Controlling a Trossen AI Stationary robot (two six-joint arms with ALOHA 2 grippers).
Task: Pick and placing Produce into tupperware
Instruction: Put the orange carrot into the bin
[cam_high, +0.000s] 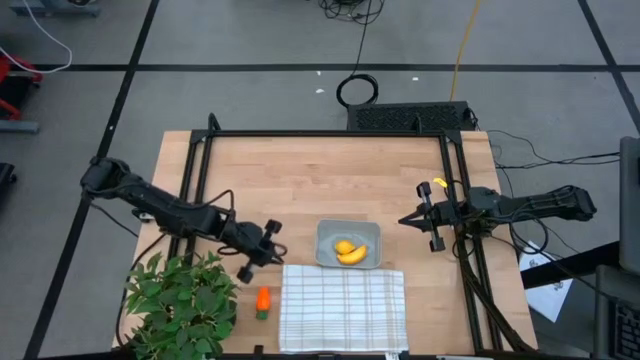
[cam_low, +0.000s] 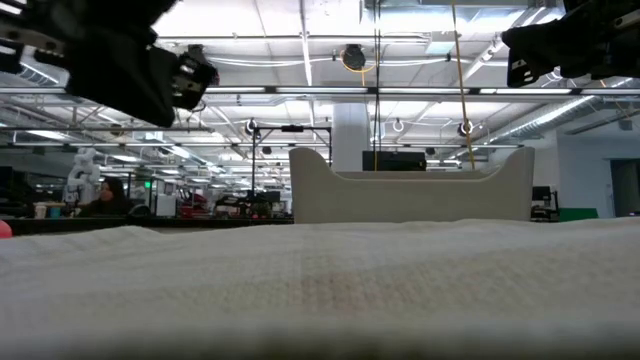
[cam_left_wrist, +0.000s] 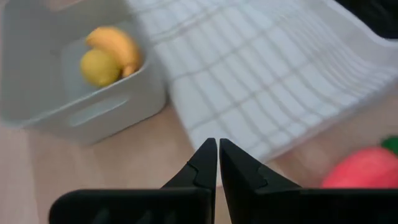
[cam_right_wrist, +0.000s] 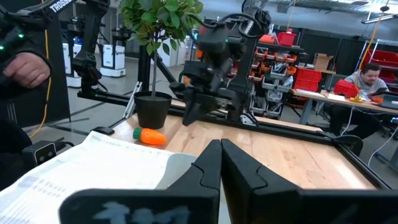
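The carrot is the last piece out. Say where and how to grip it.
Grip the carrot across its orange body, coming straight down. It lies flat on the table, green top toward the near edge, between plant and cloth. The left gripper is closest.

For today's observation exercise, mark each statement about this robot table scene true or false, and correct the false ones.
1. The banana lies inside the tupperware. True.
2. The carrot is in the tupperware too. False: it lies on the table between the plant and the checked cloth.
3. The left gripper is shut and holds nothing. True.
4. The right gripper grips the lemon. False: the lemon sits in the tupperware beside the banana, and the right gripper is shut and holds nothing, off to the container's right.
5. The cloth covers the tupperware. False: it lies flat next to it.
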